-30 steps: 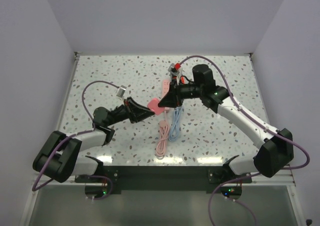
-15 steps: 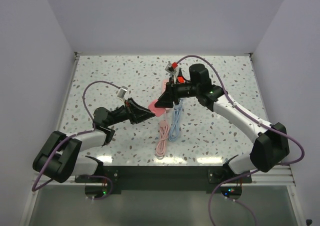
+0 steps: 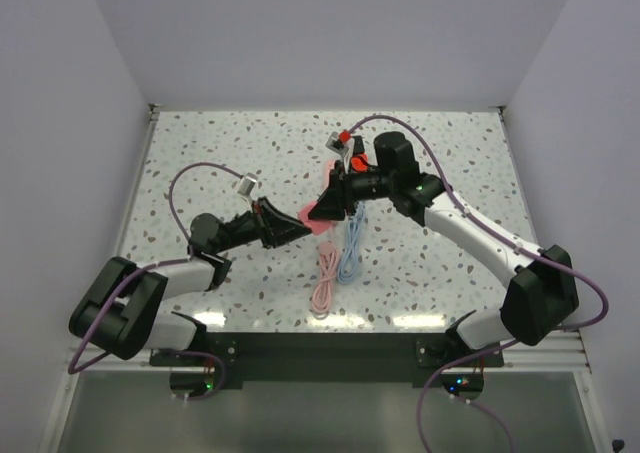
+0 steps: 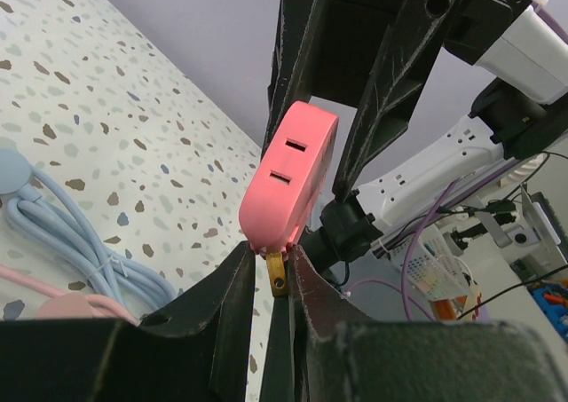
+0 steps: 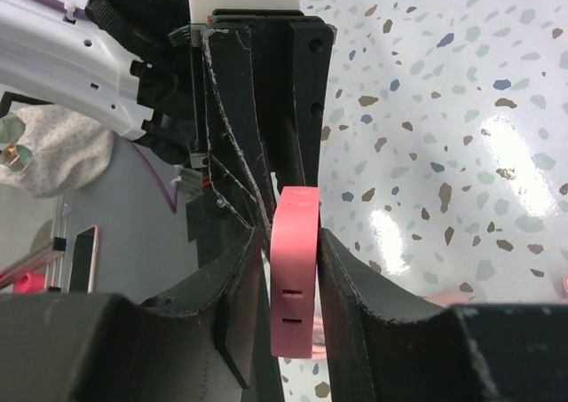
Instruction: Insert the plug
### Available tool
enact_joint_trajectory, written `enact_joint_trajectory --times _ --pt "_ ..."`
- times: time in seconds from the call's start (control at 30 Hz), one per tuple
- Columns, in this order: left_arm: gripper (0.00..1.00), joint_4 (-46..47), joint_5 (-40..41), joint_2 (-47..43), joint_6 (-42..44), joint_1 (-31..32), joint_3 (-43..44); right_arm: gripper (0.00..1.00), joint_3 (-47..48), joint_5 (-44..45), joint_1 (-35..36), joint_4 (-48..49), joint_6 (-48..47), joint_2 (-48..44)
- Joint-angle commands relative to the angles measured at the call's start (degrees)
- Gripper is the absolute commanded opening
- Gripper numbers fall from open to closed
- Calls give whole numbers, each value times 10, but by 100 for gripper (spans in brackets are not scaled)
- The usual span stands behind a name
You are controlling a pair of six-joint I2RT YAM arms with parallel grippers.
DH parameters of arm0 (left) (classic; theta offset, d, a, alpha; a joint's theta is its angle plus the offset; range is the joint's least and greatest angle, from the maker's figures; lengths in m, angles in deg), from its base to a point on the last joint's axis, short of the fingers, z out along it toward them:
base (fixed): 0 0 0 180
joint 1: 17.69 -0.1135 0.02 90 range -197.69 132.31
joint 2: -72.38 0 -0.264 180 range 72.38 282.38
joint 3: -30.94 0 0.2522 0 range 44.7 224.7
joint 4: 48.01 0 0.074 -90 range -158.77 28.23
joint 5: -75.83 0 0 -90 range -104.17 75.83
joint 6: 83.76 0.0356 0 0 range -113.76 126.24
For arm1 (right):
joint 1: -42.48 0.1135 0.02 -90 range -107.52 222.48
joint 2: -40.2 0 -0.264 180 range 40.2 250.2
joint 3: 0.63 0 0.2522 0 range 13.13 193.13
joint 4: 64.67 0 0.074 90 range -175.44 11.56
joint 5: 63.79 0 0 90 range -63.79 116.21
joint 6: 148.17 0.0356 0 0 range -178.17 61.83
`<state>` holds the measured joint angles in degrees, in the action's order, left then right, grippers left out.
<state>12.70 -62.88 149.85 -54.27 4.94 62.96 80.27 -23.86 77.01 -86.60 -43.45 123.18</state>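
Speckled table, pale walls all round, and the pink plug hangs in the air just beside the far end of the blue cable. The left gripper is clenched on the brass prong at the plug's base. The right gripper has its fingers flanking the pink body, but clamped or merely alongside, I can't tell. No socket meets that prong, so I'd say the insertion itself is all yet to come.

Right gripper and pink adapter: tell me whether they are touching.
I can't tell. The right wrist view shows the pink adapter between the two fingers of the right gripper, but not whether either inner face meets its sides.
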Motion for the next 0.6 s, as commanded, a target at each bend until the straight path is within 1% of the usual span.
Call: enact_joint_trajectory --times 0.0,0.2,0.37,0.47,0.5,0.57 --pt "0 342 17 0 0 2 24 35 -2 -12 8 -4 -14 -15" --pt "0 342 25 -7 3 -1 22 33 0 -14 10 -15 -23 -11" --pt "0 342 29 -17 10 -2 17 26 5 -24 12 -19 -29 1" --pt "0 342 31 -24 16 -3 15 19 7 -30 12 -20 -34 8" --pt "0 342 32 -26 17 -3 15 12 7 -32 12 -20 -34 10" --pt "0 342 32 -27 19 -4 16 4 7 -43 13 -14 -32 13"
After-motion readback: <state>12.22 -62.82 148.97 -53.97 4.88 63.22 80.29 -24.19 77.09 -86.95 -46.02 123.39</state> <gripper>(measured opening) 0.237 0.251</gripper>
